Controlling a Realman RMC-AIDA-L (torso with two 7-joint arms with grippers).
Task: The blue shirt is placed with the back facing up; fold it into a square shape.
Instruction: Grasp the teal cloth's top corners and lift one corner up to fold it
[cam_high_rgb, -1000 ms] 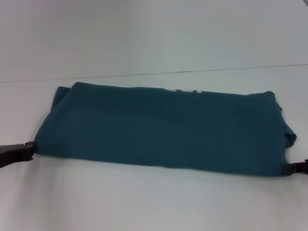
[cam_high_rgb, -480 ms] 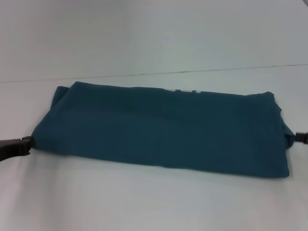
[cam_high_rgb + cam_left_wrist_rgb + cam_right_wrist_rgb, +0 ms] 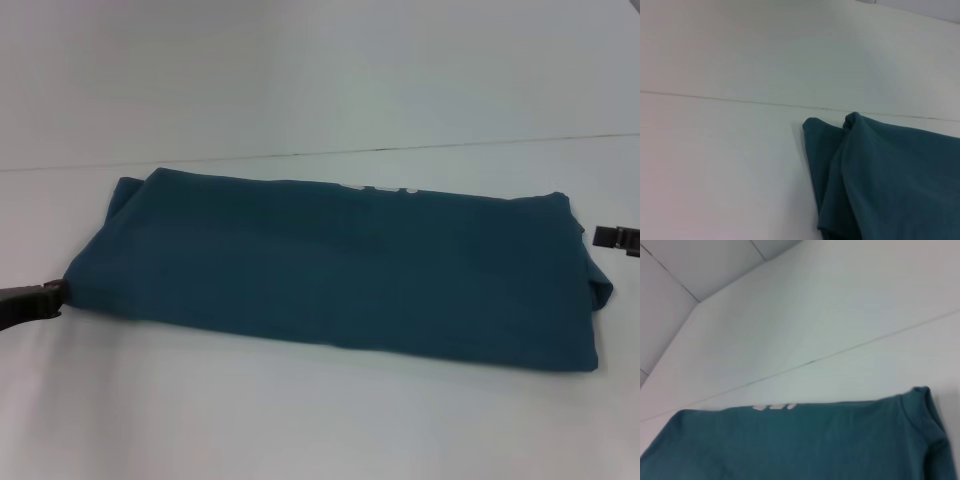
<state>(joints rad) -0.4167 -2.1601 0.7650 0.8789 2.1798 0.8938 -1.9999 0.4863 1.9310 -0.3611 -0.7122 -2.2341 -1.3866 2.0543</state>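
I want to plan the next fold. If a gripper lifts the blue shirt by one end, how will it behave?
The blue shirt is probably floppy: its folded layers lie soft and rumpled, so a lifted end would likely sag. It seems light for its size, being thin cloth. The layers may slip apart, since only the left gripper holds them, at one end; right gripper sits beside the other.

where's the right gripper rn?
In the head view, the right gripper is at the far right edge, just off the right end of the folded blue shirt and not touching it; the left gripper sits at its left end.
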